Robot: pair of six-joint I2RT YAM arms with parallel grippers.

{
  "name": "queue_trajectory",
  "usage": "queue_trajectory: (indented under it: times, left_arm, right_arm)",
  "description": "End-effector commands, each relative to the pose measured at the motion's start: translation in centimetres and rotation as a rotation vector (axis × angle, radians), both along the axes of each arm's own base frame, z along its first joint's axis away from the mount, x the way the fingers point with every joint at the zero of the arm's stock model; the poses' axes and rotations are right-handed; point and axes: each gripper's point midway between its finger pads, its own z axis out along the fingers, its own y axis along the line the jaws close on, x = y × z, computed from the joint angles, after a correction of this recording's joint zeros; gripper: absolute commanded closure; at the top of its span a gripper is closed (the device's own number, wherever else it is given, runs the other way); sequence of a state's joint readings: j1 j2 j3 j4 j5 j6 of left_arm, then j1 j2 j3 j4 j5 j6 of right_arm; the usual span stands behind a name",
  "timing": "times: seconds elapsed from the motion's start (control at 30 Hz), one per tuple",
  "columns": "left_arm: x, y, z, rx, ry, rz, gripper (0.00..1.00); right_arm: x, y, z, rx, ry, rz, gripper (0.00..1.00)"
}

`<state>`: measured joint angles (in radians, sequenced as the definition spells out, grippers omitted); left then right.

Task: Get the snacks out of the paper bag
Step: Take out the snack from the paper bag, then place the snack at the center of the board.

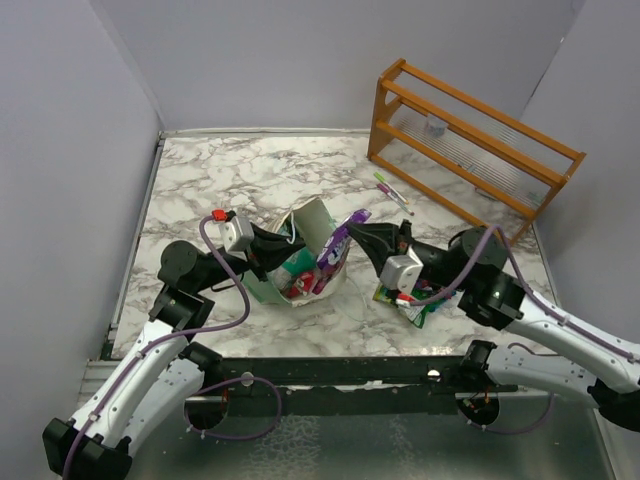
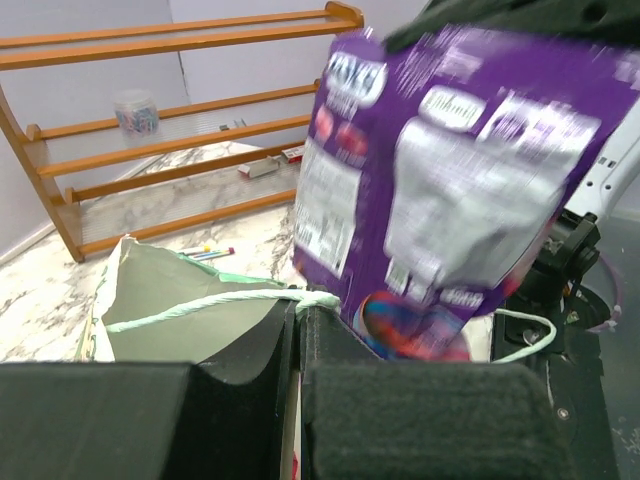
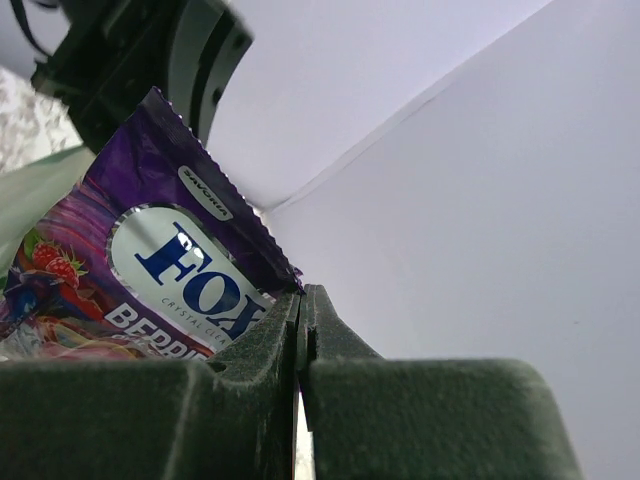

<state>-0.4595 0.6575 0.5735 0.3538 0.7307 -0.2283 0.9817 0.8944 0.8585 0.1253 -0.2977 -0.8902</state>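
Pinching the top corner of a purple packet (image 1: 338, 243), the right gripper (image 1: 358, 221) has its jaws shut and holds it partly above the mouth of the bag (image 1: 310, 215). The left gripper (image 1: 272, 248) is closed on the bag's cord handle, seemingly steadying it. Extraction looks under way. Next, the packet wants carrying clear and laying on the desk (image 1: 200, 180) by the packets (image 1: 398, 297) already out.

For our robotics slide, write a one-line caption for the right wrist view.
Right claw pinches a purple packet by its edge.
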Motion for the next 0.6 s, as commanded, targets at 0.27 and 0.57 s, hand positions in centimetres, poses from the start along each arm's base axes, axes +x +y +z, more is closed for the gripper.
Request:
queue_trajectory:
  times: [0.27,0.57]
  left_arm:
    - [0.1,0.3,1.1,-0.011,-0.035,0.014,1.00]
    - [0.3,0.5,1.2,-0.009,-0.038,0.023,1.00]
  right_arm:
    - [-0.7,-10.0,6.4,0.153,0.024,-0.273,0.99]
    - [4.5,-17.4,-1.5,0.111,0.277,-0.819,0.99]
